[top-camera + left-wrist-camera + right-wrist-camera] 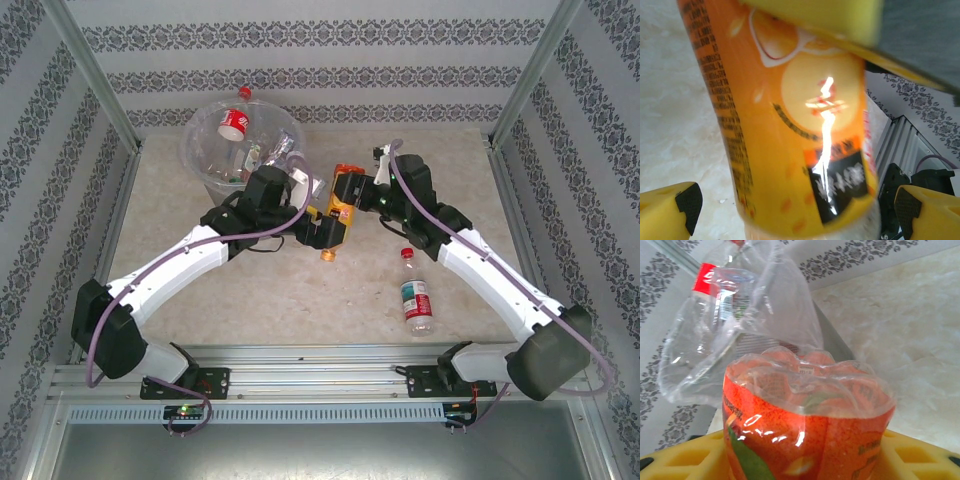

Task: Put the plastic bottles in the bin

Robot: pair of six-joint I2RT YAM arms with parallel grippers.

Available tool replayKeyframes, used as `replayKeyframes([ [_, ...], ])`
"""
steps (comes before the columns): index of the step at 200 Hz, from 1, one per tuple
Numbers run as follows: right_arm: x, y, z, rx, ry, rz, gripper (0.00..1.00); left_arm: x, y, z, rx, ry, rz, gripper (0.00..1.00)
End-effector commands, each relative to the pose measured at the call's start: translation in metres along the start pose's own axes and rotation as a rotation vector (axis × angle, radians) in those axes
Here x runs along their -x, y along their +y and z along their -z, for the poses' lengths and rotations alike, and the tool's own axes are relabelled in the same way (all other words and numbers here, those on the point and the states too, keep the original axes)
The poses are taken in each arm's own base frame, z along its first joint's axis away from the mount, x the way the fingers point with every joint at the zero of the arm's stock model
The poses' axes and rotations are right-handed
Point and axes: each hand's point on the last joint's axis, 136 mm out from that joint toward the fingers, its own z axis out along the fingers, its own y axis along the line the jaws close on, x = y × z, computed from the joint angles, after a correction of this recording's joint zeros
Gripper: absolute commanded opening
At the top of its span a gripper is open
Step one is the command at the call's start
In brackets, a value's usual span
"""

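Observation:
An orange-labelled plastic bottle [341,206] hangs above the table's middle, and my right gripper [353,192] is shut on it. In the right wrist view its lumpy clear base [810,385] sticks out between the yellow fingers [685,460]. My left gripper [328,228] is open around the same bottle [790,125]; both black pads [689,202] stand a little off its sides. The bin [205,160], lined with a clear bag [765,315], stands at the back left with a red-labelled bottle [236,122] and others inside. Another bottle [415,298] with a red cap lies on the table at the front right.
Patterned walls and metal posts [105,100] close in the table at the back and both sides. A metal rail [320,378] runs along the near edge by the arm bases. Bare marbled tabletop [290,300] lies between the arms.

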Motion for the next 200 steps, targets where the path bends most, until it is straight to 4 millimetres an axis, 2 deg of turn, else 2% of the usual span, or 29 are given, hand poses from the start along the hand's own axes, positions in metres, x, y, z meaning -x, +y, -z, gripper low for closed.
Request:
replayKeyframes([
  [1, 0.005, 0.017, 0.009, 0.053, -0.035, 0.017, 0.58, 0.005, -0.005, -0.004, -0.064, -0.015, 0.027, 0.95],
  [58, 0.000, 0.020, 0.008, 0.050, -0.026, 0.029, 0.59, 0.008, -0.013, 0.001, -0.090, -0.023, 0.000, 0.67],
  [77, -0.001, 0.019, 0.008, 0.046, -0.026, 0.030, 0.59, 0.010, -0.015, 0.005, -0.094, -0.036, -0.013, 0.61],
  [99, -0.001, 0.017, 0.009, 0.032, -0.027, 0.030, 0.62, 0.012, -0.016, 0.008, -0.091, -0.046, -0.020, 0.59],
  [135, 0.000, 0.018, 0.016, 0.041, -0.029, 0.023, 0.77, 0.014, -0.015, 0.011, -0.085, -0.055, -0.021, 0.58],
  [158, 0.001, 0.020, 0.031, 0.073, -0.038, 0.021, 0.84, 0.017, -0.014, 0.017, -0.071, -0.067, -0.038, 0.58],
  [178, 0.002, 0.024, 0.048, 0.140, -0.049, 0.018, 0.95, 0.019, -0.013, 0.022, -0.050, -0.073, -0.059, 0.59],
  [200, 0.002, 0.034, 0.070, 0.236, -0.049, 0.037, 0.98, 0.021, -0.014, 0.026, -0.040, -0.082, -0.071, 0.60],
])
